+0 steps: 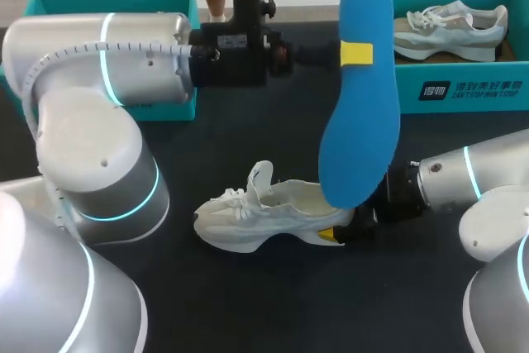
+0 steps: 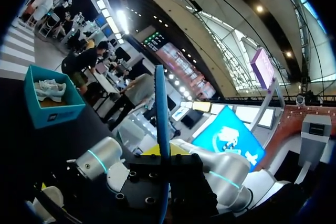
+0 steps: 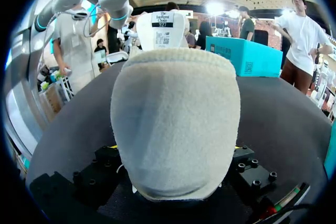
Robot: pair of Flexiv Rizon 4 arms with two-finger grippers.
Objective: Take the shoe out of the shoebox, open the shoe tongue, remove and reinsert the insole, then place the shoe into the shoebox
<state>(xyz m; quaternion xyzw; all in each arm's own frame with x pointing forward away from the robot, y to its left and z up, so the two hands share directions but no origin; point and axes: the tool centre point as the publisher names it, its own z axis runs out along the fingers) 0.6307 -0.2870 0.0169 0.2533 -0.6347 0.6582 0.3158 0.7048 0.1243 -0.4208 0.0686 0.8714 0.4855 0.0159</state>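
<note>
White shoe (image 1: 264, 217) lies mid-table (image 1: 248, 138), toe toward my left, well apart from the two teal shoeboxes (image 1: 463, 80) at the far edge. The right gripper (image 1: 339, 233) comes in low from the side, fingers clamped on the heel. The blue insole (image 1: 359, 121) stands upright above the heel, pinched near its top by the left gripper (image 1: 351, 54), whose arm is stretched level across the table.

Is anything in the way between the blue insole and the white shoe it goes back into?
Nothing visible. The blue insole, held up by the left end effector, hangs over the white shoe, whose heel the right end effector holds.
</note>
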